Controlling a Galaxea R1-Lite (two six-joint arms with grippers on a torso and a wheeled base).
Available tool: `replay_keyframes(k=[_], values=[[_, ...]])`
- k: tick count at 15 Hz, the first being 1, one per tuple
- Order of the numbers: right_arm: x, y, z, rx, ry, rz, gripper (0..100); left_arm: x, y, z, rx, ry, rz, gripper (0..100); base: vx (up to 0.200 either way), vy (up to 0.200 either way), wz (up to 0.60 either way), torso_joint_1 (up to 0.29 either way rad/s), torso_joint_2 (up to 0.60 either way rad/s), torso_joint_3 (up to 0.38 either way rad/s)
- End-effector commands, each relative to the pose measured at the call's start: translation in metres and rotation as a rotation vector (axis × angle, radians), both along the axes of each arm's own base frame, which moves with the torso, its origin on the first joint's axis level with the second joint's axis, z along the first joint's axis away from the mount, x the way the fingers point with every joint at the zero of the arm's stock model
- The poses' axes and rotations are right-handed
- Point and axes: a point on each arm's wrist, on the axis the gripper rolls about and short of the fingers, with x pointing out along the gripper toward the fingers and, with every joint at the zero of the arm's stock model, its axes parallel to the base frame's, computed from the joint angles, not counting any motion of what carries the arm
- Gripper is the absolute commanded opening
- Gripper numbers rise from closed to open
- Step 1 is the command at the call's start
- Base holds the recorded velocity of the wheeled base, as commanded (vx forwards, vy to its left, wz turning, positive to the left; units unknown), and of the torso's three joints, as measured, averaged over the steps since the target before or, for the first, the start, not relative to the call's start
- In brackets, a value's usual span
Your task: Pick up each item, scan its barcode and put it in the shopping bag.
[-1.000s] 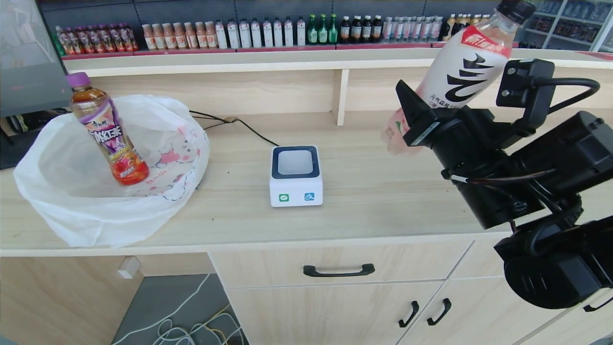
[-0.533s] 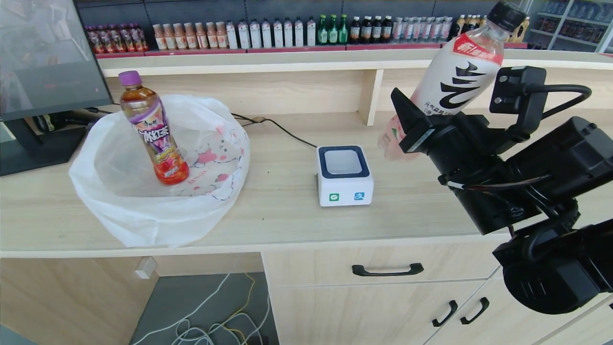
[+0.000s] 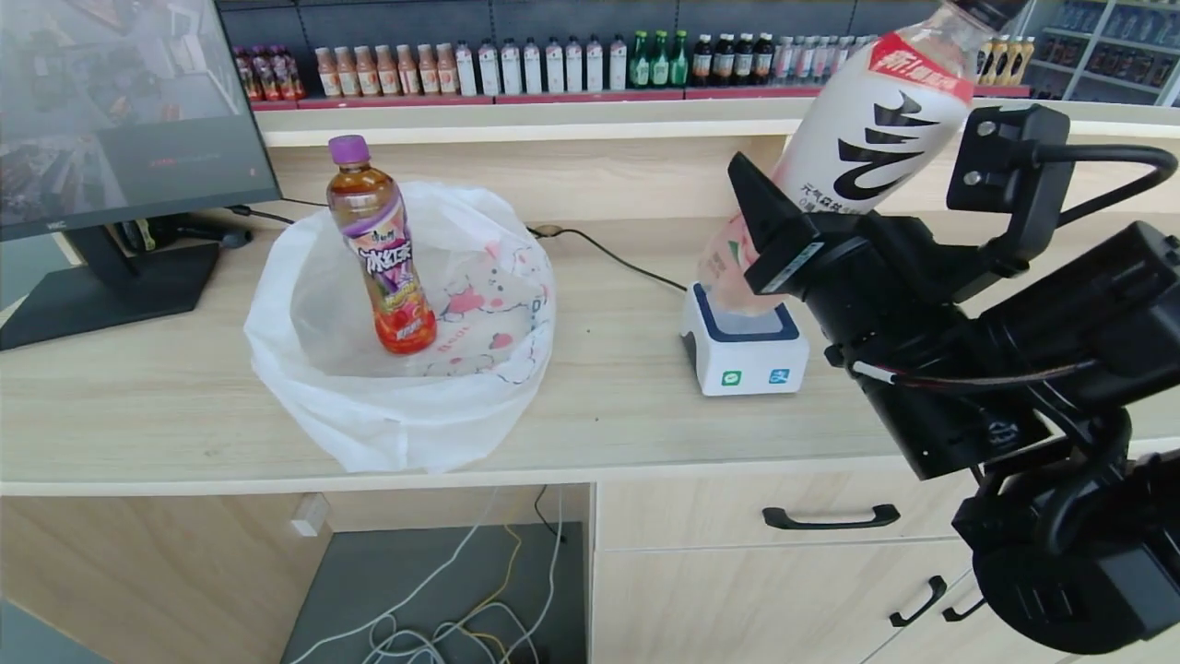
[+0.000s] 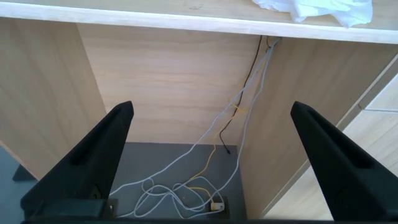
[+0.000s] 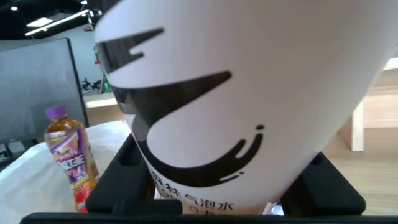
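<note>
Your right gripper (image 3: 779,235), clamped on white bottle (image 3: 867,138), now brings bottle's base over scanner (image 3: 749,360), right of centre. Scan likely underway, bagging next. Left gripper (image 4: 211,112) fingers apart.

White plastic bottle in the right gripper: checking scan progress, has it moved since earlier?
Yes. The camera shifted too, but against the white box-shaped scanner the white plastic bottle has come leftward, from beside it to over its window.

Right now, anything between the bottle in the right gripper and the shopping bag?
Nothing visible. The white bottle, over the scanner, has bare counter between it and the shopping bag. Inside the bag a purple-capped tea bottle stands upright, so aim beside it.
</note>
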Motion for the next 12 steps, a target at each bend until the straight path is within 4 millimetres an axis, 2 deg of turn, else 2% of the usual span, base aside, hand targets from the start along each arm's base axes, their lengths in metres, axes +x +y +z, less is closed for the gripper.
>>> replay_keyframes(k=[1, 4, 12], values=[[-0.006, -0.002, 0.007, 0.024, -0.012, 0.004, 0, 0.000, 0.000, 0.000, 0.001, 0.001, -0.001, 100, 0.000, 0.000, 0.00, 0.000, 0.00, 0.000], [-0.002, -0.005, 0.012, 0.152, 0.069, 0.001, 0, 0.000, 0.000, 0.000, 0.001, 0.001, 0.001, 100, 0.000, 0.000, 0.00, 0.000, 0.00, 0.000], [0.015, 0.008, 0.025, 0.474, 0.319, 0.123, 0, 0.000, 0.000, 0.000, 0.001, 0.001, 0.001, 100, 0.000, 0.000, 0.00, 0.000, 0.00, 0.000]])
